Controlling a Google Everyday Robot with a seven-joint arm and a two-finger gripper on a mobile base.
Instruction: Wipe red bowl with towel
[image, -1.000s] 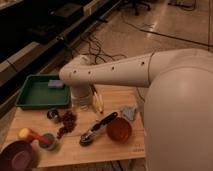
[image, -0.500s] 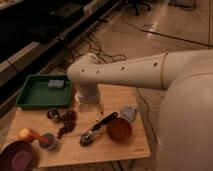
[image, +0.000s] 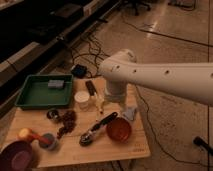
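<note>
We see the round red bowl (image: 119, 130) near the light wooden table's (image: 125, 150) front right, the crumpled grey towel (image: 129, 113) just behind it, and the gripper (image: 100, 104) high above and behind the towel, its grip beyond our telling.

Legible text, labels, brands, numbers, signs: none is showing anywhere on the items or on the arm (image: 165, 76).
Gripper (image: 116, 98): is hanging at the arm's end, high over the far side of the table (image: 125, 148), just right of the cup (image: 82, 100).
</note>
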